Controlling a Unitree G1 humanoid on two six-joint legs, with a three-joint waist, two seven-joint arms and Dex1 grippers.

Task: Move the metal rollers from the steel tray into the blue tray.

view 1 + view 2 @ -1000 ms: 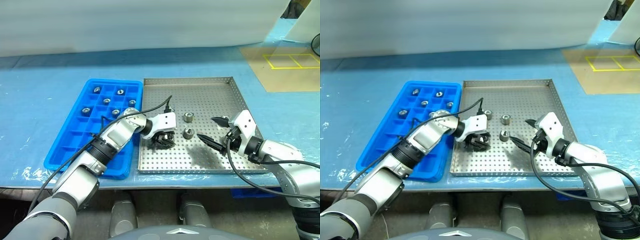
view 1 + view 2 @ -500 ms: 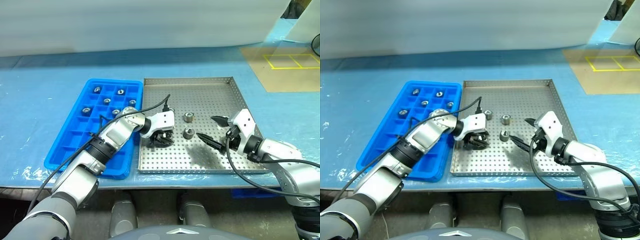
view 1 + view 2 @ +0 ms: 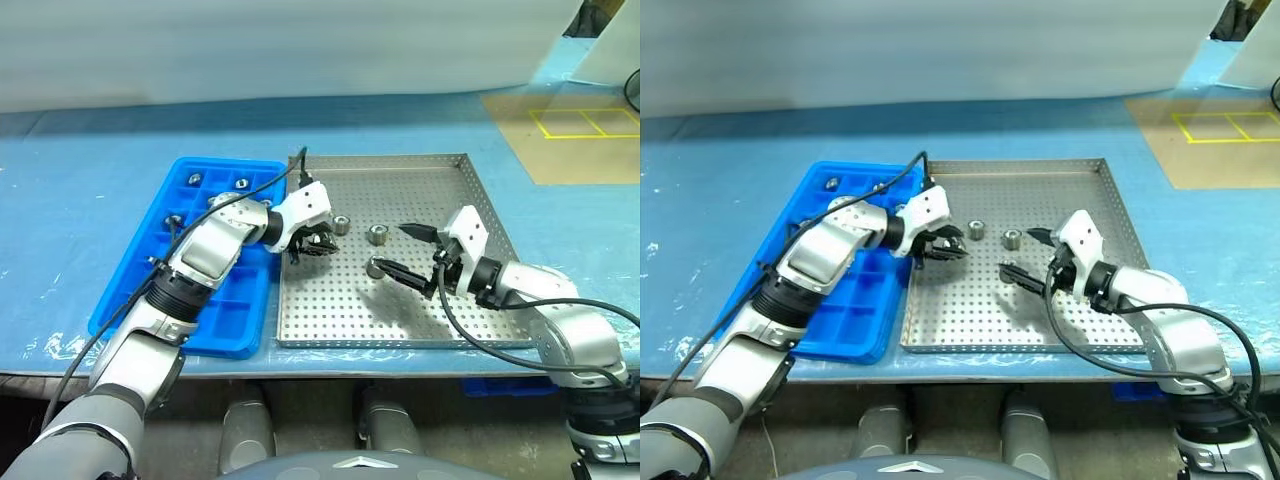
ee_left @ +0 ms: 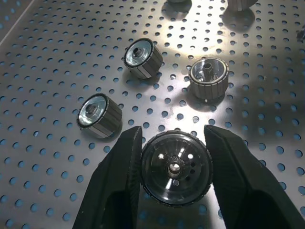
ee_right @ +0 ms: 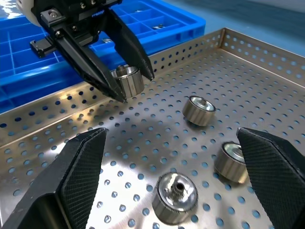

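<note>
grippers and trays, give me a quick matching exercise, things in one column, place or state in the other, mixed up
Things:
1. left gripper
2. right gripper
3. blue tray
4. steel tray

States or places:
a. fingers spread wide, nothing between them
b. holds five loose metal rollers
c. fingers shut on a roller, lifted off the tray
d. lies on the robot's left side

Pairs: 1-c, 2-a, 3-d, 4-b

Blue table cover (image 3: 80,160), yellow-taped board (image 3: 565,135)

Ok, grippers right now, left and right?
Left gripper: shut on a metal roller, lifted above the steel tray.
Right gripper: open, holding nothing, over the steel tray.
</note>
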